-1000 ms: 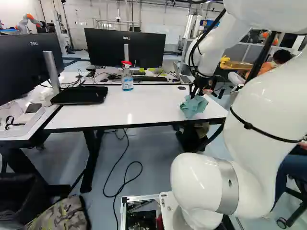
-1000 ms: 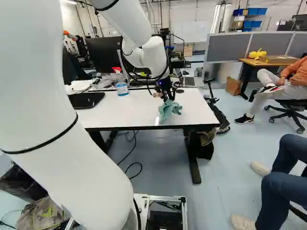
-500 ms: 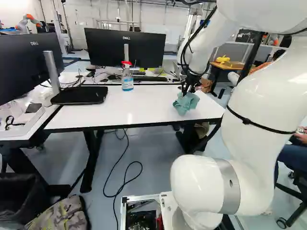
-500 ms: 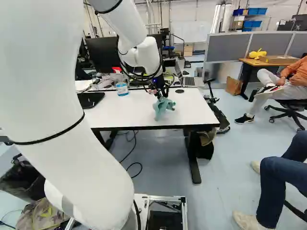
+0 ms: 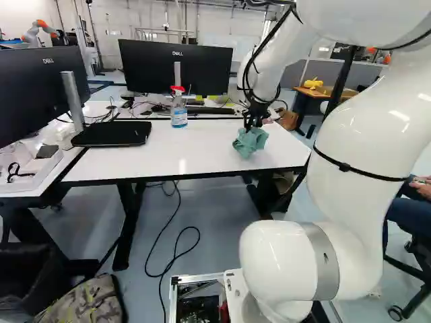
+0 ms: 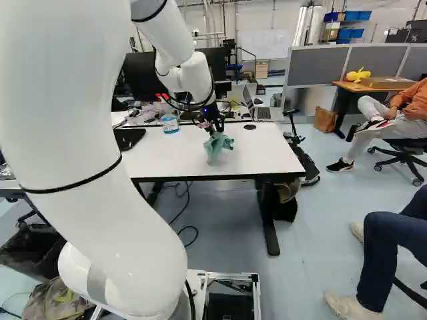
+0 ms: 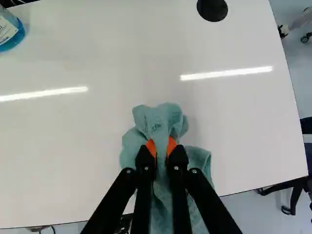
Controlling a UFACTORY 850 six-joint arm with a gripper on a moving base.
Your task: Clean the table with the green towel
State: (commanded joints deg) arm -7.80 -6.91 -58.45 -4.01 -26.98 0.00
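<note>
Two orange pads (image 7: 151,147) pinch the green towel (image 7: 158,119) from opposite sides, so the jaws are clenched on its bunched middle with a thick fold of cloth squeezed between them. From the gripper (image 5: 253,122), cloth spreads every way: a rounded lump puffs out ahead of the tips, one bulge swells beside one finger, and a looser flap spills past the other finger towards the near edge of the table (image 5: 195,148). More cloth trails back through the gap and under the two black fingers (image 7: 145,168), showing between them in the wrist view. The towel sits at the front half of the white tabletop, right of the middle in the left base view and about mid-width in the right base view; whether its lowest folds touch the surface I cannot tell. Well ahead of the towel, near the back edge, a round black cap (image 7: 212,9) lies in the tabletop. A spray bottle (image 5: 178,113) with blue liquid and a red trigger stands upright, farther back and left of the towel in both base views, apart from it. Left of the bottle, a flat black slab (image 5: 111,133) lies by a monitor stand (image 5: 73,101). Behind the bottle rises a wide black monitor (image 5: 176,66). A dark cable (image 5: 163,252) curls on the floor.
</note>
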